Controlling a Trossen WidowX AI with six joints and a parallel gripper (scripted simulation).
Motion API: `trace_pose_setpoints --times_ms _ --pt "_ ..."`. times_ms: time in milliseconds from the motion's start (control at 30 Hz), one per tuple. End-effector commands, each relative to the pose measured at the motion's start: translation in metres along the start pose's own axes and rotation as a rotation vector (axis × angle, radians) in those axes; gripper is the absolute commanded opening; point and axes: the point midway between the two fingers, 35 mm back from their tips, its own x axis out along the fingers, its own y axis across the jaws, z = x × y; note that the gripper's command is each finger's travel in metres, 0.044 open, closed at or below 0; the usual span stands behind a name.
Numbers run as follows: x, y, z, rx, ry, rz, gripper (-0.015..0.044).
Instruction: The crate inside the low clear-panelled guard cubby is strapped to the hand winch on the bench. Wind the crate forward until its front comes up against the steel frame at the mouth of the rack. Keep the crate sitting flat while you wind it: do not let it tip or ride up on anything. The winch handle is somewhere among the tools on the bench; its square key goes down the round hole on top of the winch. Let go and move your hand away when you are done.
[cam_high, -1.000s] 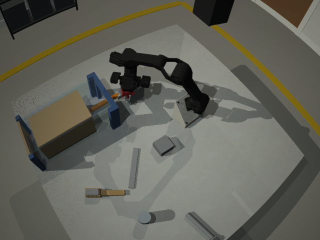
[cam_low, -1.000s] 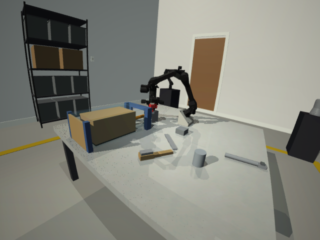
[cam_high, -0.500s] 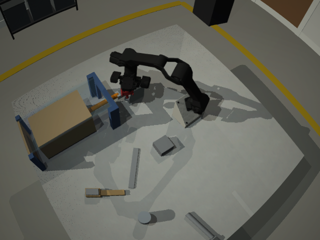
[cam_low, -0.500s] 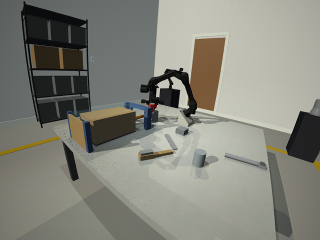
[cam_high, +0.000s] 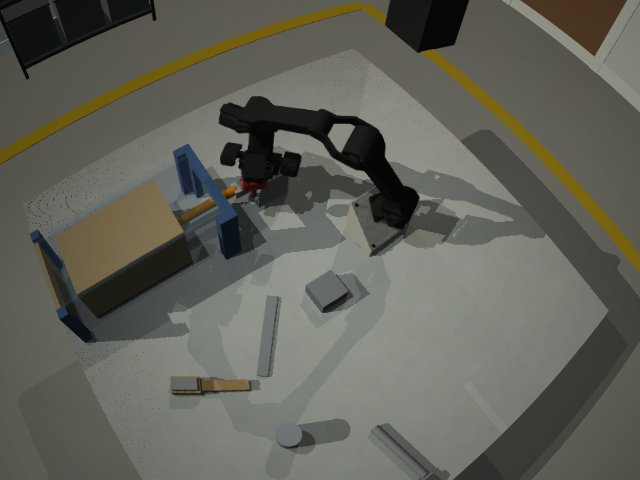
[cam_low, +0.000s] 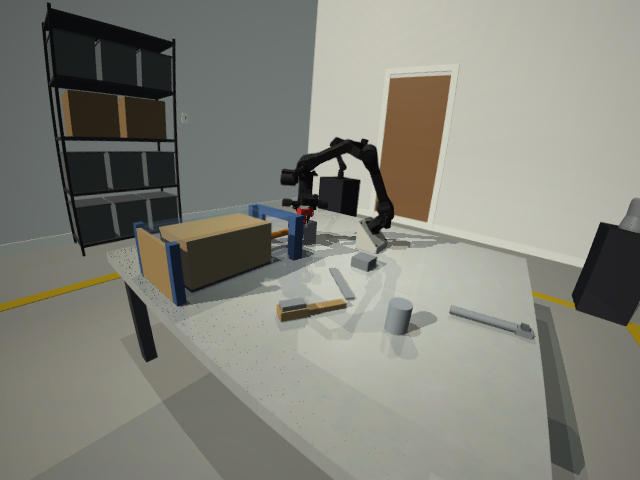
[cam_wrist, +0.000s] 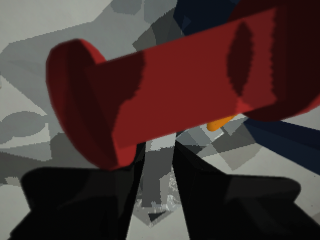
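Note:
The tan crate (cam_high: 121, 232) (cam_low: 227, 253) sits flat in the clear-panelled cubby, with a gap between its front and the blue mouth frame (cam_high: 230, 235) (cam_low: 295, 237). The orange strap (cam_high: 201, 210) (cam_low: 280, 233) (cam_wrist: 220, 122) runs from the crate through the frame towards the grey winch (cam_low: 310, 235). My gripper (cam_high: 254, 181) (cam_low: 306, 207) (cam_wrist: 158, 143) is over the winch, shut on the winch handle, whose red grip (cam_high: 253, 188) (cam_low: 305, 212) (cam_wrist: 185, 80) crosses close in front of the wrist camera. The key and the round hole are hidden, so I cannot tell how deep the key sits.
On the bench are a grey block (cam_high: 326, 290) (cam_low: 363, 261), a flat grey bar (cam_high: 268, 335) (cam_low: 341, 283), a wooden-handled tool (cam_high: 224, 385) (cam_low: 325, 308), an upright grey cylinder (cam_high: 288, 435) (cam_low: 398, 316) and a grey rod tool (cam_high: 400, 450) (cam_low: 483, 317). The blue frame stands close beside my gripper.

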Motion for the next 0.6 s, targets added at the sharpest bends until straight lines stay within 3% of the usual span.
trace_pose_setpoints --times_ms 0,567 --pt "0.0041 0.0018 -0.0006 -0.033 0.001 0.009 0.0000" --pt "0.0040 0.0039 -0.0006 -0.085 0.002 0.014 0.0000"
